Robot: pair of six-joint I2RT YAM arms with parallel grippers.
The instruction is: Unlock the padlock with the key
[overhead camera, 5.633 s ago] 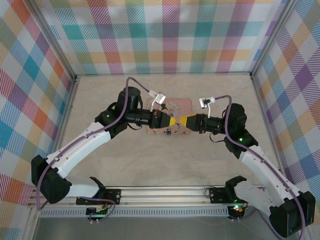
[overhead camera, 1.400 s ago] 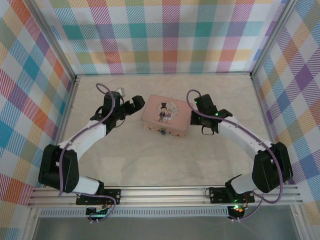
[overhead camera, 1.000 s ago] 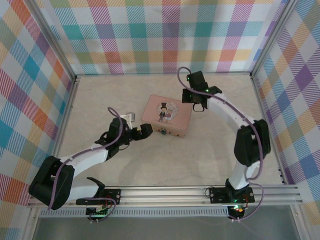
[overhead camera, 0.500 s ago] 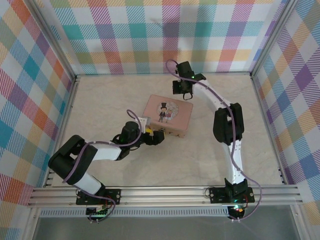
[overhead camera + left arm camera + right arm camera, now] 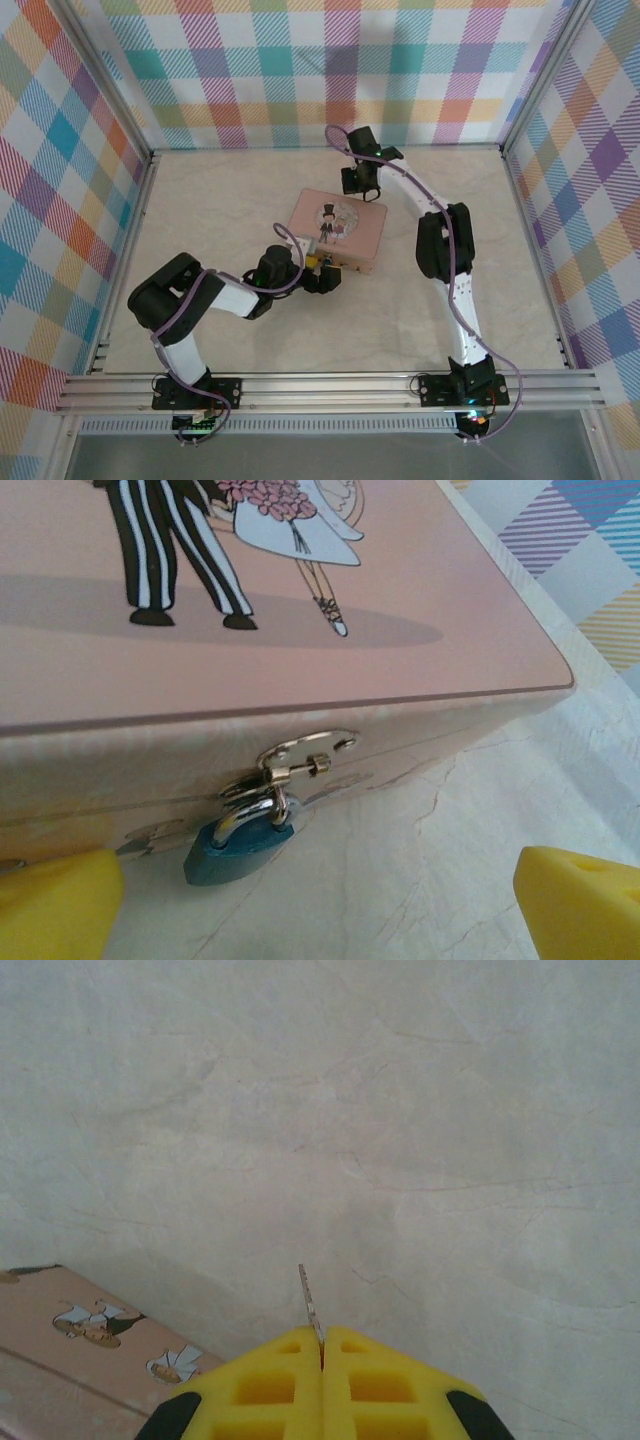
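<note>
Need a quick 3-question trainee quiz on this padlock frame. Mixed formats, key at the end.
1. True or false: the left gripper is shut on the padlock.
2. The right gripper pinches: A) the key B) the padlock C) nothing.
3. What does the padlock hang from?
Key: 1 false, its jaws stand open, one on either side of the lock; 2 A; 3 the hasp on the front of the pink tin.

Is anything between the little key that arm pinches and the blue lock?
Yes: the pink rectangular tin. The thin pale key, pinched in the right gripper, is at its far side; the small blue padlock hangs on its near side.
</note>
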